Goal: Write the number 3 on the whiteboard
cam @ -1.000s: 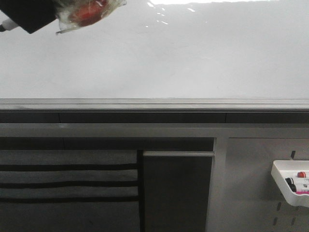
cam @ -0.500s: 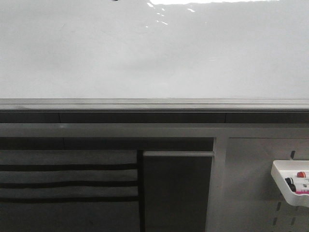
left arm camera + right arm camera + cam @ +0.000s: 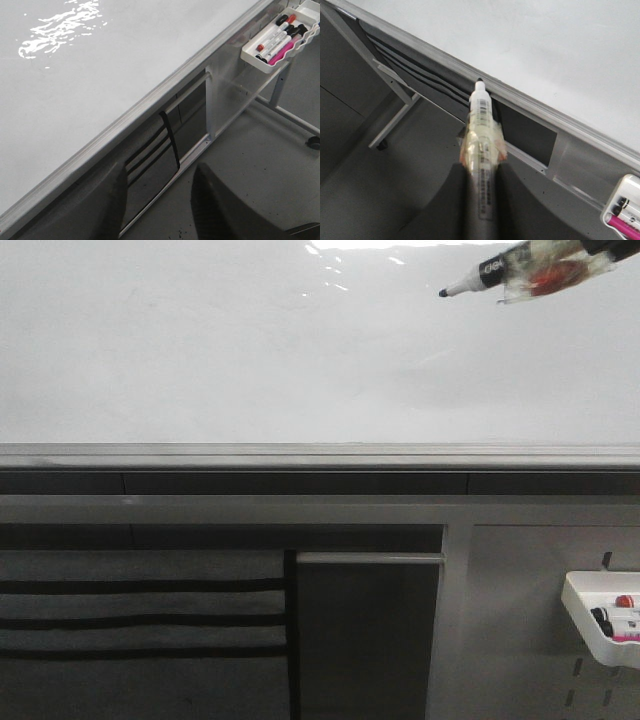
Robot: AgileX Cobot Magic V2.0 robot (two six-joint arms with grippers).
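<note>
The whiteboard is blank, and no number 3 shows on it. My right gripper is at the top right of the front view. It is shut on a black-tipped marker whose tip points left, over the board. In the right wrist view the marker sticks out between the fingers of the right gripper, above the board's grey edge rail. My left gripper is open and empty, off the board's edge, and is out of the front view.
The grey edge rail runs along the board's near side. A white tray with several markers hangs on the grey perforated panel at the lower right. It also shows in the left wrist view and in the right wrist view.
A dark gripper with taped pads at the top left one second ago had left the front view half a second ago. Now the right gripper with the marker shows at the top right.
</note>
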